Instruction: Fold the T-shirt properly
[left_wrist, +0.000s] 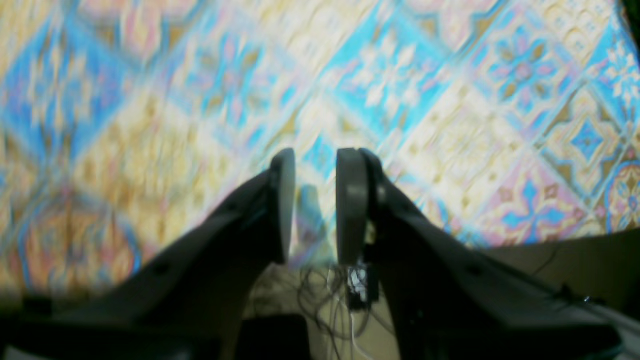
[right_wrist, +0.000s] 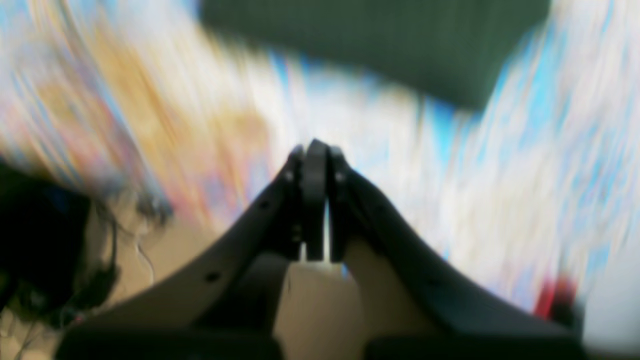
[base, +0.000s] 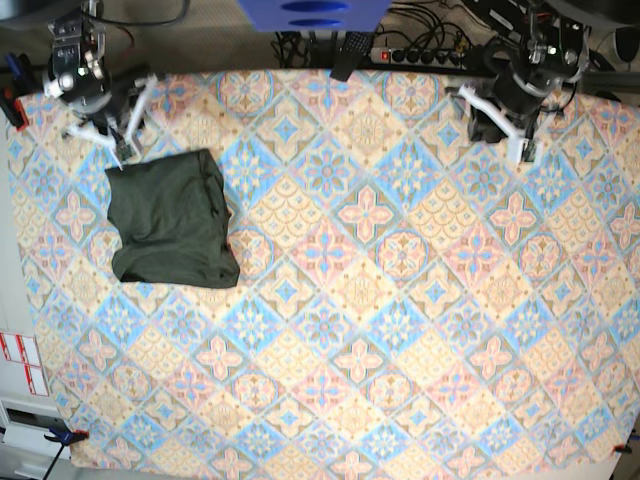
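Note:
The T-shirt (base: 172, 220) lies folded into a compact dark olive-green rectangle on the left part of the patterned cloth; the right wrist view shows it as a dark blur (right_wrist: 380, 45) at the top. My right gripper (base: 122, 152) hovers just beyond the shirt's far left corner, and its jaws (right_wrist: 316, 147) are pressed together with nothing in them. My left gripper (base: 525, 152) is far off at the back right, over bare cloth. Its fingers (left_wrist: 315, 165) stand slightly apart with nothing between them.
A colourful tiled tablecloth (base: 380, 300) covers the whole table. A power strip (base: 420, 55), cables and a blue object (base: 312, 12) sit beyond the back edge. A red-handled clamp (base: 10, 100) grips the left edge.

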